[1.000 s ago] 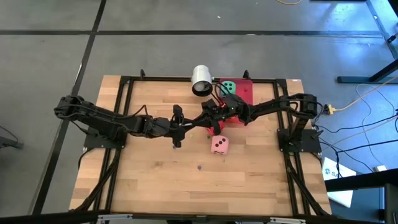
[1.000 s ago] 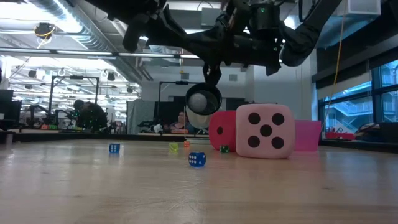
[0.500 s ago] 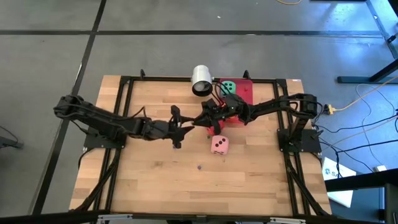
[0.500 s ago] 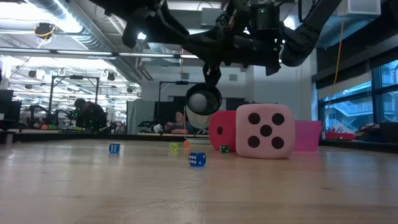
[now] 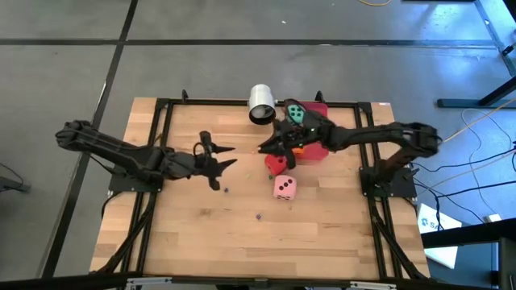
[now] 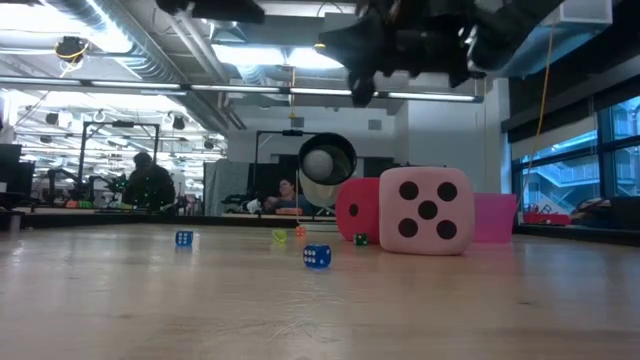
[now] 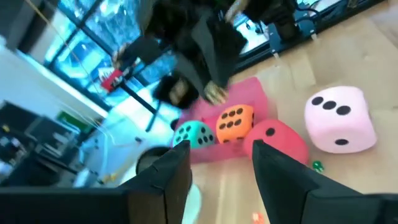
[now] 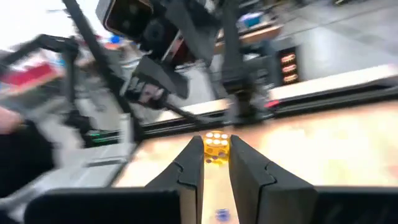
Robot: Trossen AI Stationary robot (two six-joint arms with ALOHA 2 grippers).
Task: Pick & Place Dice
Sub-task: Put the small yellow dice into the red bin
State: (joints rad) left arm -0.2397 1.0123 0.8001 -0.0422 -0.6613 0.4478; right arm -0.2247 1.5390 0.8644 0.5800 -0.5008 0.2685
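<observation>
The left gripper (image 5: 222,155) is open and empty over the table (image 5: 193,234). The right gripper (image 5: 270,147) is nearly closed on a small yellow die above the red die (image 5: 276,164). The pink die (image 5: 284,188) lies just beside it. The orange die (image 7: 234,122) and green die (image 5: 297,113) rest on the red tray (image 5: 321,117).

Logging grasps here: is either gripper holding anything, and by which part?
The right gripper appears to pinch a small yellow die by two opposite faces at its fingertips. The left gripper is open and holds nothing.
</observation>
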